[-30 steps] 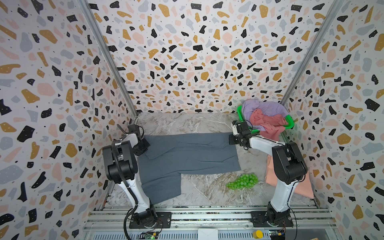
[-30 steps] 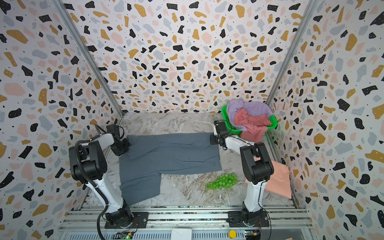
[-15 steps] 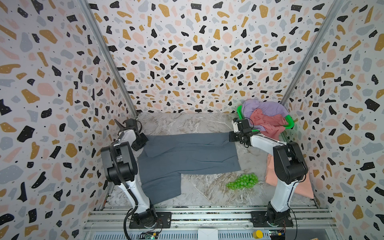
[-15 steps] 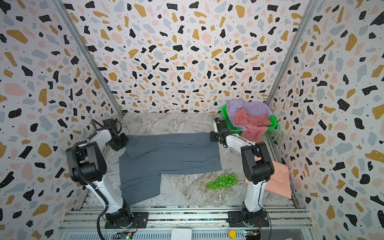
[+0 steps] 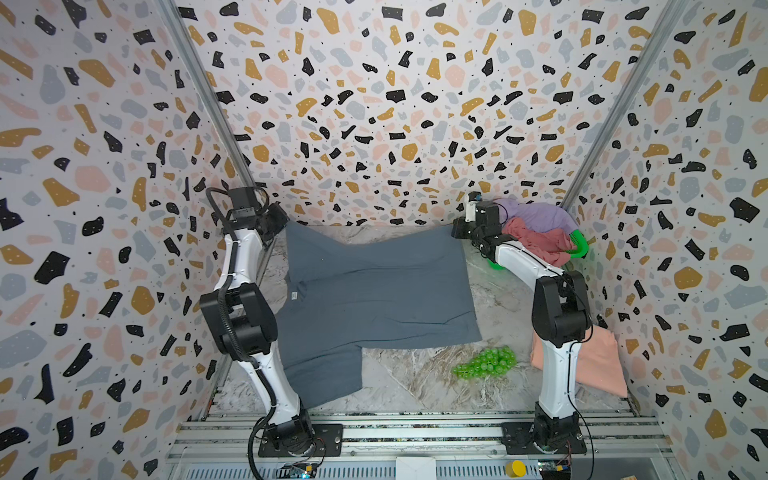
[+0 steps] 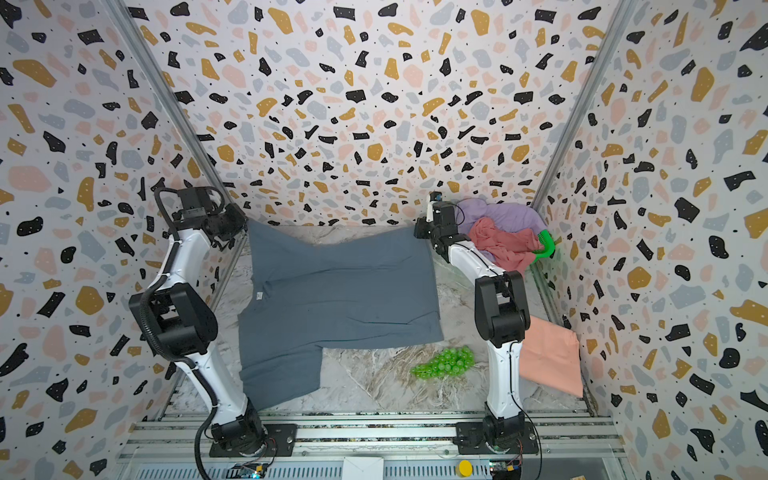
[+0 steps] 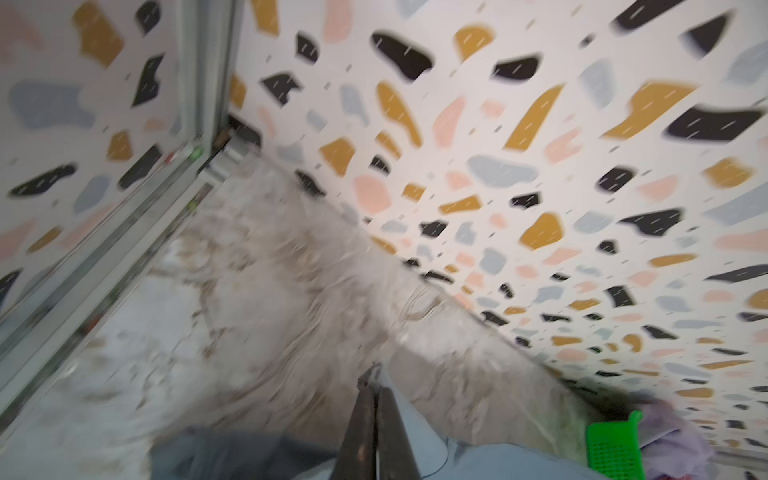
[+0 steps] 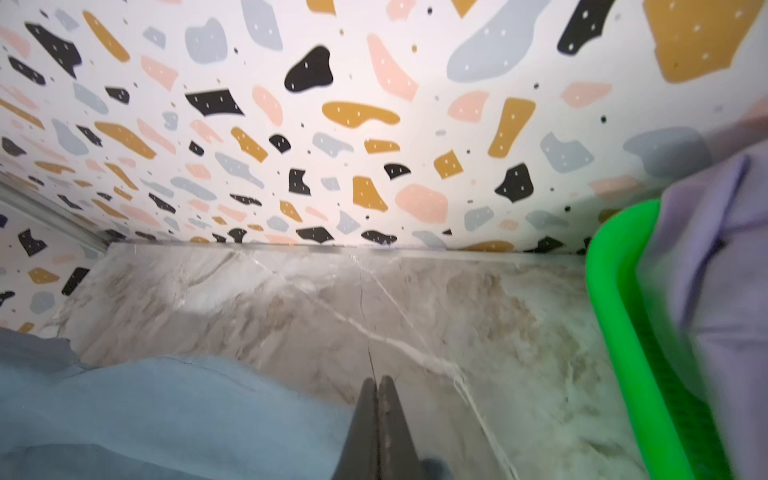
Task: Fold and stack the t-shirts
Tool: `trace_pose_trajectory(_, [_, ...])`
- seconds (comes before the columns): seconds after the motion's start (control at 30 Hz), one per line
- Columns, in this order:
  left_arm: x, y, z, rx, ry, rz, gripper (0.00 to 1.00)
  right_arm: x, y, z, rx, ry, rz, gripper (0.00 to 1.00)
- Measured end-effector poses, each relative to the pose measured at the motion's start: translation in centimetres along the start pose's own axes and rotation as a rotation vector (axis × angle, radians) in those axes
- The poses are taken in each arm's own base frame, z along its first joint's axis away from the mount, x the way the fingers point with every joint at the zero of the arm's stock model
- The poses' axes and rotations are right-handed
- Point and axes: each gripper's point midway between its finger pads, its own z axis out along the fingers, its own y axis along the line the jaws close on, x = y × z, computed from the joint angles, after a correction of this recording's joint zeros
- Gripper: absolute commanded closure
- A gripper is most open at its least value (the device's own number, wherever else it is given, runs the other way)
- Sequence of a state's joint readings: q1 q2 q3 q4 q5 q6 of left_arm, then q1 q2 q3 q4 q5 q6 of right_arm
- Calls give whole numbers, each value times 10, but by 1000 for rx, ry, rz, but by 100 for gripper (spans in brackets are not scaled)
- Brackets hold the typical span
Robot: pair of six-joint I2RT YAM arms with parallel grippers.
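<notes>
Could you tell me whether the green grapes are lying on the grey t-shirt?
No, the grapes lie on bare table beside the grey t-shirt.

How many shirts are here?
4: grey shirt spread out in the middle; lilac shirt and pink shirt heaped in the green basket, far right; peach shirt beside the right arm. The heap may hide more.
</notes>
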State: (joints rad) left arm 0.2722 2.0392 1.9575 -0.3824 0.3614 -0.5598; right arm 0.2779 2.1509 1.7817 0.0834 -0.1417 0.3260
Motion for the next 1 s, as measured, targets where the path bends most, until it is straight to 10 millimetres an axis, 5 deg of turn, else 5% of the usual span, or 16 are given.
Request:
trace_pose_trajectory(0.17, [-36, -40, 20, 147, -101, 19, 100, 3, -10, 19, 5, -8, 27, 100])
trace_pose_trajectory(0.27, [-40, -50, 29, 188, -117, 29, 100, 9, -18, 24, 13, 1, 48, 100])
trace_pose_trajectory(0.63, [-6, -27, 39, 126, -40, 55, 100, 16, -26, 28, 20, 15, 55, 100])
trace_pose_trajectory(0.77, [29, -5, 18, 34, 29, 74, 100, 37, -28, 20, 19, 63, 30, 100])
trace_pose_trajectory(1.0, [77, 15, -66, -109, 45, 130, 100, 98, -36, -20, 49, 208, 16, 100])
